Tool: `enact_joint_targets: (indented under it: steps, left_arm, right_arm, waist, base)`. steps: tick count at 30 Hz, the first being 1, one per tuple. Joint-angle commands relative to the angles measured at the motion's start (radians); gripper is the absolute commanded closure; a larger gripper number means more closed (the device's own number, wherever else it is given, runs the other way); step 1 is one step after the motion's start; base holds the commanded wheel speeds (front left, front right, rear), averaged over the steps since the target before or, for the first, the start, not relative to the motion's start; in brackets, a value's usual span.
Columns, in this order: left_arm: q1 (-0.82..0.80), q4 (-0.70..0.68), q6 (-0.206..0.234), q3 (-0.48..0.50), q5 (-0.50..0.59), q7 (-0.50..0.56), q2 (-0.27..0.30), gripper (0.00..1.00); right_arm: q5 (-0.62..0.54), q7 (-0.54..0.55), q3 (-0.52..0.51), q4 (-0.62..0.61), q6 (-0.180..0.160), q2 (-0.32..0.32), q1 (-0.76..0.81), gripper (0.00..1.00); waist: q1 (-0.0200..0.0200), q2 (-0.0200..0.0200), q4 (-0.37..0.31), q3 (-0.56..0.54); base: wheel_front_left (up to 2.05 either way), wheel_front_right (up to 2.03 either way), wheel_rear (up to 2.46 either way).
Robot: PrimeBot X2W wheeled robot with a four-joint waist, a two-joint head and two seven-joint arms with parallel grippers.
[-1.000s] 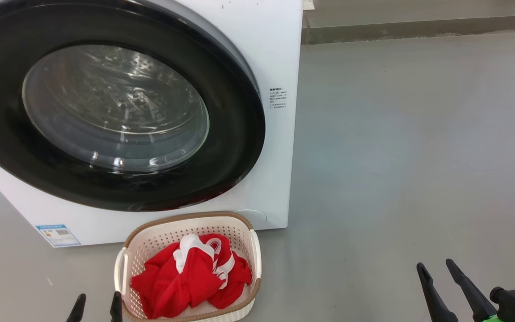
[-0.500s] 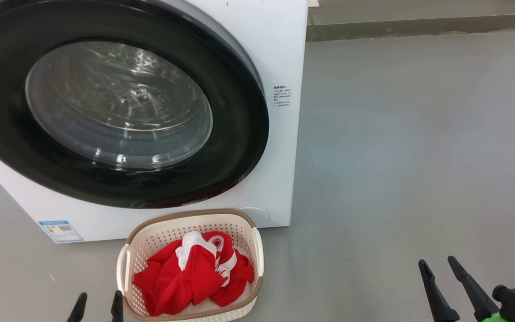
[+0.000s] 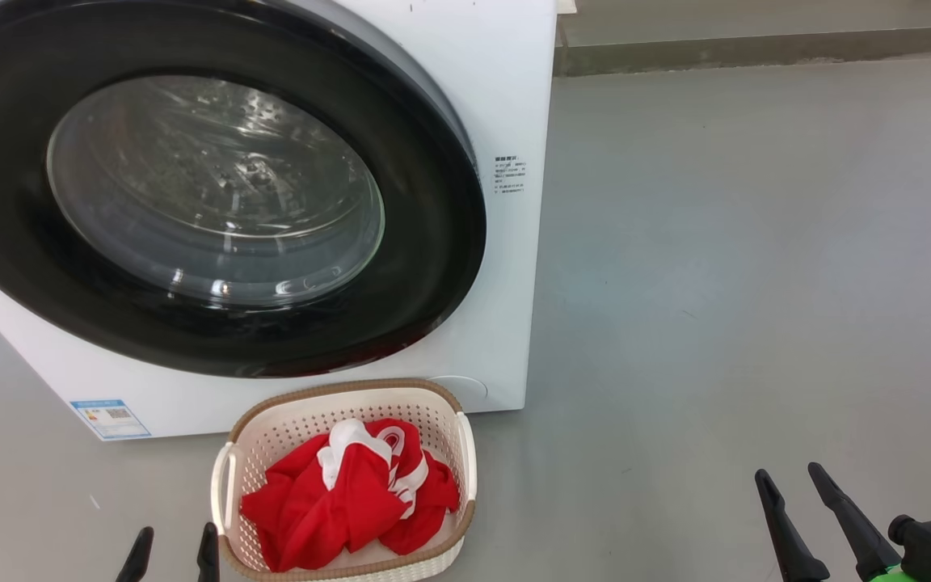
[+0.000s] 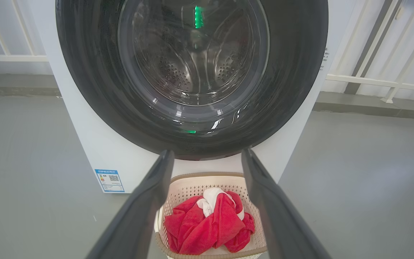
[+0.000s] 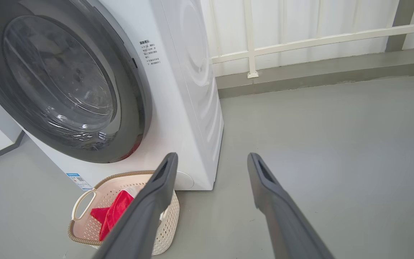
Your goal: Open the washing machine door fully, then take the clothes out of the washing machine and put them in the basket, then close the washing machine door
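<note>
Grey floor (image 3: 716, 283) | washing machine door (image 3: 433, 242) shut on washing machine (image 3: 514, 81) | clothes (image 3: 336, 509) in basket (image 3: 344, 388) just below | left jaws wide, right jaws wide, both empty | risk: swing-open onto basket if unlatched

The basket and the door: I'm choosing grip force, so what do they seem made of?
The basket looks like matt cream plastic: moulded holes, woven-look brown rim. The washing machine door seems glossy black plastic around clear glass: sharp reflections.

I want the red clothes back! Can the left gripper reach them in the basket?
Probably yes: the left gripper is open beside the basket, and the clothes lie uncovered inside it.
</note>
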Motion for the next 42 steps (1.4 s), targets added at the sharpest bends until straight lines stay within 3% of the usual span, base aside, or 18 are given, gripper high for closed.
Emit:
enact_joint_targets:
  steps: [1, 11, 12, 17, 24, 28, 42]
  left_arm:
    - [-0.006, -0.03, -0.006, 0.037, -0.001, -0.009, 0.019, 0.0]
    - [-0.008, -0.029, -0.006, 0.035, -0.008, -0.009, 0.02, 0.0]
    - [-0.001, 0.003, 0.0, -0.001, -0.001, 0.0, -0.001, 1.0]
    - [-0.001, 0.068, 0.001, -0.011, -0.004, 0.007, -0.024, 1.0]
    - [-0.015, 0.068, 0.001, -0.009, -0.082, 0.029, -0.023, 1.0]
    - [-0.023, 0.069, 0.001, -0.009, -0.127, 0.04, -0.022, 1.0]
    - [-0.052, 0.07, 0.0, -0.008, -0.284, 0.079, -0.02, 1.0]
  right_arm:
    - [-0.012, -0.006, 0.02, -0.026, -0.004, -0.017, -0.003, 0.0]
    - [-0.012, -0.006, 0.018, -0.028, -0.004, -0.015, -0.001, 0.0]
    - [0.001, 0.0, 0.0, 0.002, 0.0, 0.003, 0.0, 1.0]
    - [0.004, 0.001, 0.013, 0.065, 0.0, 0.038, -0.001, 1.0]
    - [0.066, 0.02, 0.003, 0.06, 0.0, 0.044, -0.012, 1.0]
    - [0.102, 0.031, -0.003, 0.059, 0.0, 0.047, -0.02, 1.0]
    - [0.224, 0.07, -0.024, 0.053, -0.001, 0.059, -0.046, 1.0]
  waist:
    - [0.0, 0.0, 0.0, 0.0]
    - [0.0, 0.0, 0.003, 0.003]
    - [0.0, 0.0, 0.003, 0.003]
    - [0.0, 0.0, 0.003, 0.003]
    - [0.0023, 0.0, 0.006, 0.001]
    - [0.0002, 0.0, 0.007, 0.003]
    - [0.0, 0.0, 0.012, 0.004]
  base:
    - [0.0, 0.0, 0.0]
    - [0.0, 0.0, 0.0]
    - [0.0, 0.0, 0.0]
    - [0.0, 0.0, 0.0]
    - [0.0, 0.0, 0.0]
    - [0.0, 0.0, 0.0]
    - [0.0, 0.0, 0.0]
